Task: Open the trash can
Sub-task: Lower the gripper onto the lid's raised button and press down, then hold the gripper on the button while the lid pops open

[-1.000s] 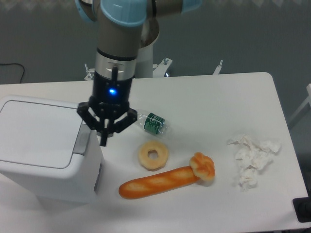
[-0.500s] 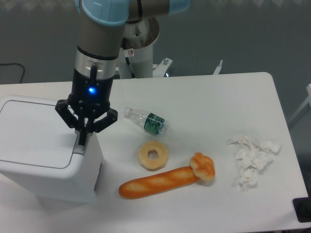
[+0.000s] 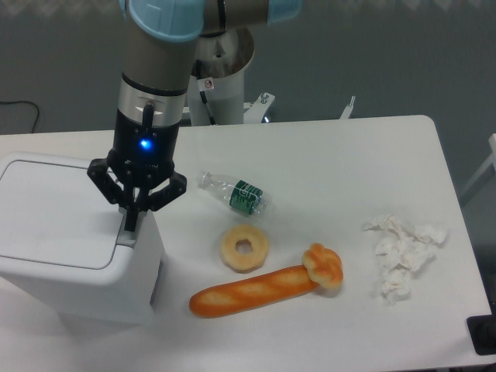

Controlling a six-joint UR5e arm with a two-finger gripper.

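Trash can (image 3: 66,236) at the table's (image 3: 341,155) left edge, lid down.
Gripper (image 3: 132,225) points down with its tip at the grey button (image 3: 129,233) on the can's right rim; jaws appear together. Bottle (image 3: 235,193), doughnut (image 3: 245,248) and baguette (image 3: 252,291) lie right of it.

— What does the arm (image 3: 155,77) look like?
— Grey tube, light-blue joint caps, a silver wrist band, then a black section with a glowing blue light.
— And the gripper (image 3: 132,221)?
— Black, angular linkages, two thin fingers. The white base (image 3: 221,85) carries a small red sticker.
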